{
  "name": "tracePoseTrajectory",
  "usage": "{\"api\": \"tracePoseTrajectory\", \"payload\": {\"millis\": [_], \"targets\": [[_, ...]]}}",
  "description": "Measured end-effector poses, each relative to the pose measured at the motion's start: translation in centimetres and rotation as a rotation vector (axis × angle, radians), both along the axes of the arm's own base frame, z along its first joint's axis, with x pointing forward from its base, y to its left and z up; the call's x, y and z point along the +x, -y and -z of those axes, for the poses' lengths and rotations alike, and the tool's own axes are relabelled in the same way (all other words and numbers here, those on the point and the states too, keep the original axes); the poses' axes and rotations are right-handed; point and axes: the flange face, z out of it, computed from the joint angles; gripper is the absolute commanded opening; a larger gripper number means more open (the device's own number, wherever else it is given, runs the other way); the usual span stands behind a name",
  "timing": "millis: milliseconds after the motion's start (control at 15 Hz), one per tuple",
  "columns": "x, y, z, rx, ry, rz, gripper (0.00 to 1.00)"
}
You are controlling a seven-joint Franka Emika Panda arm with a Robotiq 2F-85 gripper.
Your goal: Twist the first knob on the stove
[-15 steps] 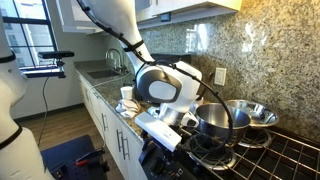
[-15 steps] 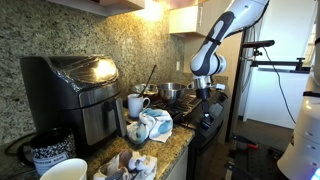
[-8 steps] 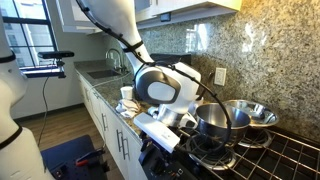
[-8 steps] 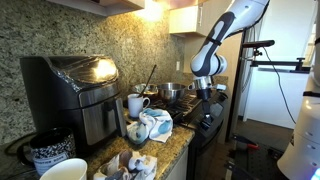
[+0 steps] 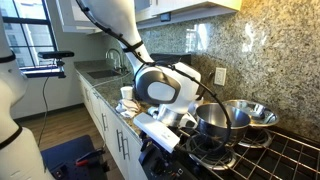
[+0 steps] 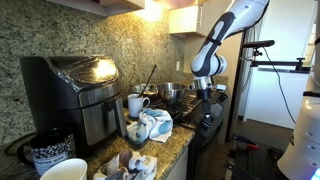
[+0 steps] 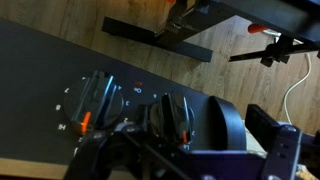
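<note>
The stove (image 5: 292, 156) is black, with grid grates on top and a dark front panel (image 7: 40, 70). Two black knobs with orange marks show on that panel in the wrist view. One knob (image 7: 95, 100) is to the left. The other knob (image 7: 170, 115) sits just in front of my gripper (image 7: 196, 128), beside its dark right finger (image 7: 226, 124). The jaws stand open and hold nothing. In both exterior views my gripper (image 5: 172, 132) (image 6: 208, 96) hangs low at the stove's front edge.
A steel pot (image 5: 214, 121) and a steel bowl (image 5: 252, 112) stand on the grates. On the granite counter are a black-and-steel air fryer (image 6: 75, 92), a white mug (image 6: 135, 105) and a crumpled cloth (image 6: 153, 125). A sink (image 5: 103, 72) lies further along.
</note>
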Motion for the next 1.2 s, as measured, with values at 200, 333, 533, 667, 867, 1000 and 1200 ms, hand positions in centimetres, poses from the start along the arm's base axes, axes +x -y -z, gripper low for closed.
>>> {"api": "tracePoseTrajectory", "payload": {"millis": [200,333,533,667,867,1000,1200], "targets": [[0.0,0.0,0.0,0.000,0.000,0.000,0.68],[0.0,0.0,0.0,0.000,0.000,-0.001,0.51],[0.0,-0.1,0.0,0.001,-0.001,-0.002,0.28],[0.1,0.2,-0.1,-0.004,0.004,0.001,0.15],[0.1,1.0,-0.2,-0.011,0.016,0.015,0.03],[0.1,1.2,-0.3,-0.011,0.017,0.019,0.43],[0.0,1.0,-0.2,-0.009,0.015,0.017,0.60]]}}
